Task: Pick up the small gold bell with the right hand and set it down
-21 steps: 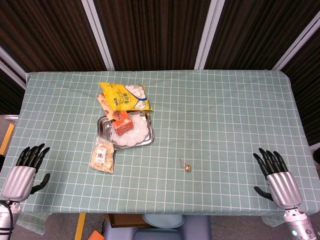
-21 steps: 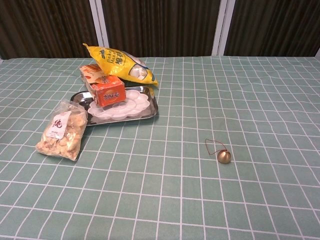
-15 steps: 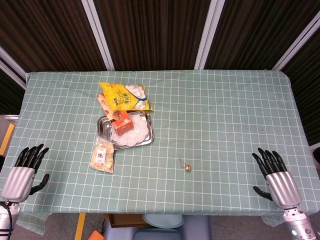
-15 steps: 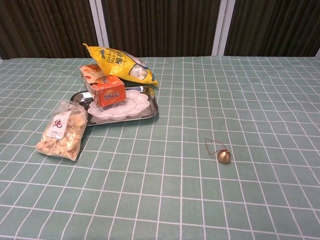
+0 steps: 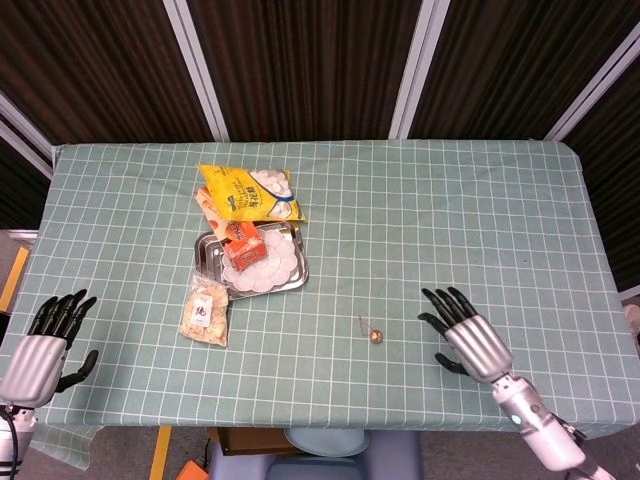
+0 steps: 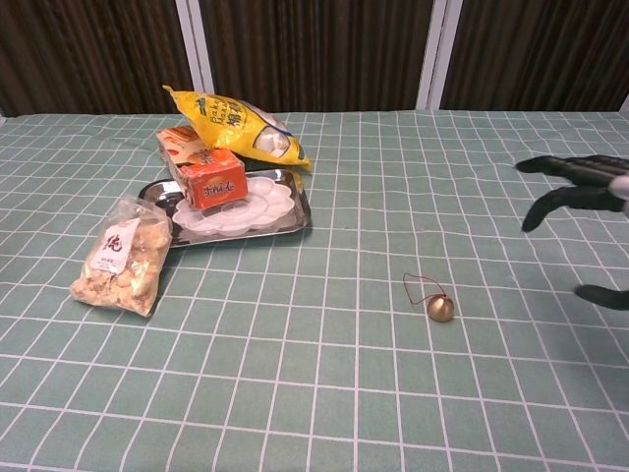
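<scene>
A small gold bell [image 5: 376, 337] with a thin red loop lies on the green checked tablecloth, near the front middle; the chest view shows the bell [image 6: 440, 309] too. My right hand [image 5: 465, 338] hovers open to the right of it, fingers spread and pointing toward the bell, a short gap away. In the chest view the right hand [image 6: 580, 192] enters from the right edge, above the cloth. At the table's front left corner my left hand [image 5: 42, 345] is open and holds nothing.
A metal tray [image 5: 208, 268] left of centre holds an orange box [image 5: 241, 240] and a white dish. A yellow snack bag [image 5: 246, 192] leans on its far side. A clear bag of snacks [image 5: 204, 311] lies in front of the tray.
My right hand has moved left from the table's front right corner toward the bell and now shows in the chest view. The left hand has barely shifted. The bell has not moved.
</scene>
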Robot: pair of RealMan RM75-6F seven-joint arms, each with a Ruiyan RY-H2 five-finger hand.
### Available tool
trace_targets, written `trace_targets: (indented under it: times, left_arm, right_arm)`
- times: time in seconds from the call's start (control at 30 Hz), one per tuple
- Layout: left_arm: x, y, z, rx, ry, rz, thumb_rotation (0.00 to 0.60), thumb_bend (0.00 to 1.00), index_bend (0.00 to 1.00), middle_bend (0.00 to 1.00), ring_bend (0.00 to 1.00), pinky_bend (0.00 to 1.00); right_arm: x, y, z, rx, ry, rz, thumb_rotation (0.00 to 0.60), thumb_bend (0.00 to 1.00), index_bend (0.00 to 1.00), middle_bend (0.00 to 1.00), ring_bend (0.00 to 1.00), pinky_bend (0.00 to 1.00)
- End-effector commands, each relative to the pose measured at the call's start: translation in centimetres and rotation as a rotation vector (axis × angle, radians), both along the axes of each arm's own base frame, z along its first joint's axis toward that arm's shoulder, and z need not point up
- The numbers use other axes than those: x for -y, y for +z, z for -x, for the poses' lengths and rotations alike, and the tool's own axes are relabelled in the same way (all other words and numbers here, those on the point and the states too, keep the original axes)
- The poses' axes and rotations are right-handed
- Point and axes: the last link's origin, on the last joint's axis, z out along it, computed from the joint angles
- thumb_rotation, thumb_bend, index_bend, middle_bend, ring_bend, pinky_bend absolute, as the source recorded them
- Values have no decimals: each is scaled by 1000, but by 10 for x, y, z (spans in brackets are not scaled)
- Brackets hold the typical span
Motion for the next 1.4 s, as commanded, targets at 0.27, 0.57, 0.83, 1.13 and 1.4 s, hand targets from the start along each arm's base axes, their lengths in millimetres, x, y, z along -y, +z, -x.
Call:
trace_targets:
  times: [0.27, 0.57, 0.83, 1.13, 1.4]
  left_arm:
    - [1, 6, 2, 13, 10, -8, 600, 398, 0, 0, 0, 52]
    - [0, 6, 3, 18, 11, -9, 600, 399, 0, 0, 0, 51]
    - [-1, 6, 4, 21, 13, -8, 600, 398, 0, 0, 0, 52]
    - [-1, 6, 4, 20, 15, -5, 600, 398, 0, 0, 0, 51]
    - [-1, 7, 4, 20, 18, -3, 600, 399, 0, 0, 0, 51]
  right_arm:
    - [38, -51, -34, -34, 18, -83, 600, 476, 557, 16, 0, 0]
    - [41, -68, -39, -52, 15, -99, 600, 539, 583, 28, 0, 0]
    - [40, -78, -38, -74, 16, -113, 600, 551, 590, 33, 0, 0]
    - [40, -83, -36, -82, 7, -120, 600, 551, 590, 33, 0, 0]
    - [40, -87, -34, -93, 12, -115, 600, 551, 589, 33, 0, 0]
